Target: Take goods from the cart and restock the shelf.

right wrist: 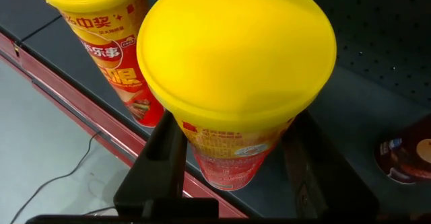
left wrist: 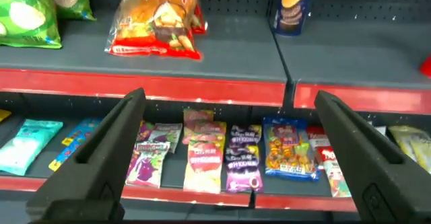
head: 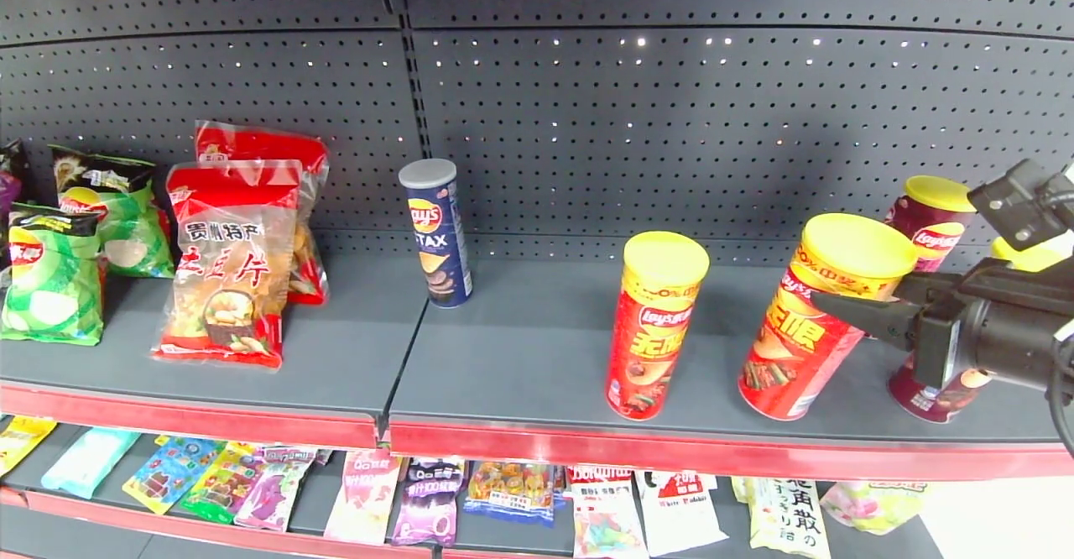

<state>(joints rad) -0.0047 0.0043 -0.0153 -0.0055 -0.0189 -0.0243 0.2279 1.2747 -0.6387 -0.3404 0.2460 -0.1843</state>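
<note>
- Shelf deck (head: 520,349): smooth, matt grey painted metal.
- Back panel (head: 671,122): the same matt grey sheet, perforated.
- Shelf edge strip (head: 671,454): glossy red.
- Red chip canister (head: 789,366): glossy printed wrap.
- Its yellow lid (right wrist: 236,49): smooth plastic with a soft sheen.
- Red-topped snack bag (head: 226,290): clear, shiny, crinkled film.
- Fingers (left wrist: 101,157) of the left claw (left wrist: 229,96): matt black plastic.

Tilted can (right wrist: 236,62): its lid hides most of the body; fingertips of right gripper (right wrist: 237,158) are lost under it.
Maroon can (head: 933,222): middle is behind the right arm (head: 998,332).
Yellow lid (head: 1019,255): whatever is below it is hidden by the arm.
Green bags (head: 50,282): cut by the left edge.
Lower packets (head: 369,500): tops are under the shelf lip (head: 671,450), and several are cut off at the bottom.
Blue can (left wrist: 293,9): top is cut off in the left wrist view.
</note>
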